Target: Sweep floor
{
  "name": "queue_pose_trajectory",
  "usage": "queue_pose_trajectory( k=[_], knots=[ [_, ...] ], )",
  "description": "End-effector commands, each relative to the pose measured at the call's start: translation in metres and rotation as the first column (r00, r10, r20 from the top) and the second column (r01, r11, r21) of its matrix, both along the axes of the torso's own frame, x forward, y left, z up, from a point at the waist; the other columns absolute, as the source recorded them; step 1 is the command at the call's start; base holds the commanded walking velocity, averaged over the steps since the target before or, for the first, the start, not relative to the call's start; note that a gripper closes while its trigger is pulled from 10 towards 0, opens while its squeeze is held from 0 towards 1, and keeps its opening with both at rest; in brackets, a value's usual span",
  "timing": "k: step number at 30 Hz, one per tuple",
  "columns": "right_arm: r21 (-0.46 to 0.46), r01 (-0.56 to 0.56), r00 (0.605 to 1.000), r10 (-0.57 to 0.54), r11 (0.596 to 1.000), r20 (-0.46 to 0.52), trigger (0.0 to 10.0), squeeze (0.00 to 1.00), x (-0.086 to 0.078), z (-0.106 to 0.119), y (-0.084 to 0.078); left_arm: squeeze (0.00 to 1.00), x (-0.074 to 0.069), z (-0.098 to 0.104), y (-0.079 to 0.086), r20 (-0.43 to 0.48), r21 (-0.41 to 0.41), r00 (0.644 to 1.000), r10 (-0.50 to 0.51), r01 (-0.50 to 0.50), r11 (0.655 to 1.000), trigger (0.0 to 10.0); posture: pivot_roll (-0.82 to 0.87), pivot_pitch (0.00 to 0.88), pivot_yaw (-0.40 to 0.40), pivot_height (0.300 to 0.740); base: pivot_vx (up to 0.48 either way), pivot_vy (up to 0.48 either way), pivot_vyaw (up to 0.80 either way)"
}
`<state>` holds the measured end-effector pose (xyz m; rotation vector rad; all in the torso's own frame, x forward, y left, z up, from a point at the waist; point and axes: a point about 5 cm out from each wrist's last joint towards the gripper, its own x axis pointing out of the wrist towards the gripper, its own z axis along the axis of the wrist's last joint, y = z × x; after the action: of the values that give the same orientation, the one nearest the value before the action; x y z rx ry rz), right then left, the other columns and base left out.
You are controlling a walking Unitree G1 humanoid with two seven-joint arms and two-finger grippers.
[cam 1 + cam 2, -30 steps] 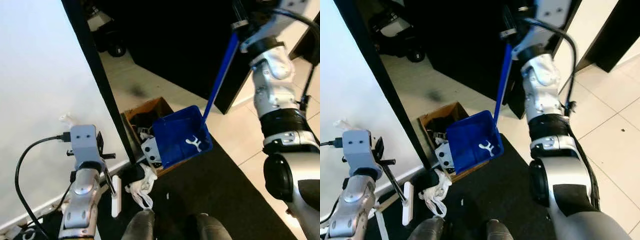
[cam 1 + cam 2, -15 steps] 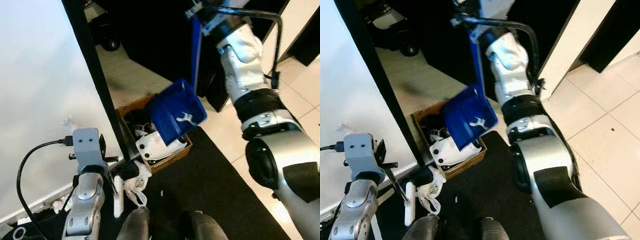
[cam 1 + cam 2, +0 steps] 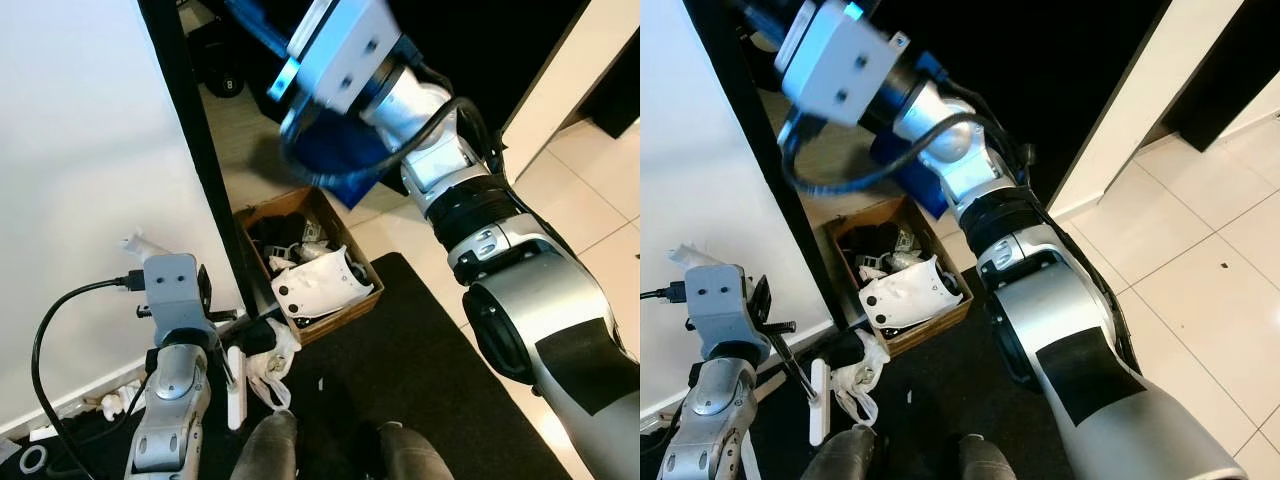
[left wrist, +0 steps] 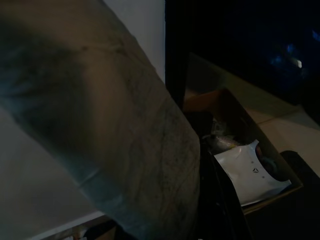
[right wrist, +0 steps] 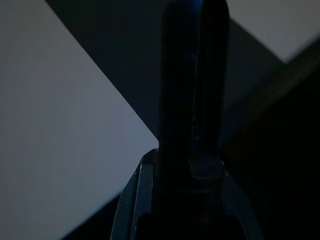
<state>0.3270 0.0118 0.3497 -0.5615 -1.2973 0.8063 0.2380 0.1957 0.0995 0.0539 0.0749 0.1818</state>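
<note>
CHANGE: I've swung the blue dustpan (image 3: 335, 160) away from the cardboard box (image 3: 330, 318), centre frame | RIGHT: right gripper (image 5: 192, 165) clamped on its handle | LEFT: left gripper (image 3: 215, 345), grip state unclear, lower left | MEANING: dumping step probably over.

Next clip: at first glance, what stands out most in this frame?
The right arm swings across the upper middle of the head view, its end effector raised toward the dark doorway with the blue dustpan tilted behind it. Below, an open cardboard box on the floor by the black door frame holds white and dark junk. The left arm sits low by the white wall, beside a crumpled white bag.
</note>
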Motion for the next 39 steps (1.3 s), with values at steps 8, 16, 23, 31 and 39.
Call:
queue_pose_trajectory(
  k=[8,16,23,31,39],
  knots=[
    [0.154,0.026,0.99,-0.004,0.988,-0.14,10.0,0.0,0.013,0.01,-0.018,0.0,0.001,0.001,-0.005,0.006,-0.005,1.0,-0.008,0.008,1.0,10.0,0.16,0.12,-0.087,0.74,0.0,0.0,0.0],
    [0.284,0.218,0.953,-0.142,0.934,-0.268,10.0,0.0,0.034,0.015,-0.082,0.0,0.006,0.0,-0.008,-0.005,0.001,0.999,-0.04,0.04,0.999,10.0,0.12,0.12,-0.05,0.74,0.0,0.0,0.0],
    [0.345,0.317,0.912,-0.185,0.883,-0.366,10.0,0.0,0.034,0.013,-0.133,0.0,0.013,0.003,-0.004,0.002,0.008,0.997,-0.072,0.072,0.997,10.0,0.07,0.128,-0.014,0.74,0.0,0.0,0.0],
    [0.346,0.4,0.846,-0.197,0.849,-0.495,10.0,0.0,0.024,-0.001,-0.177,0.0,0.023,0.01,0.011,0.01,0.055,0.997,-0.078,0.077,0.995,10.0,0.05,0.139,0.002,0.74,0.0,0.0,0.0],
    [0.201,0.451,0.775,-0.269,0.87,-0.572,10.0,0.0,0.0,-0.01,-0.209,0.0,0.023,0.013,0.029,0.007,0.098,0.998,-0.055,0.054,0.994,10.0,0.02,0.152,0.013,0.74,0.0,0.0,0.0]
  ],
)
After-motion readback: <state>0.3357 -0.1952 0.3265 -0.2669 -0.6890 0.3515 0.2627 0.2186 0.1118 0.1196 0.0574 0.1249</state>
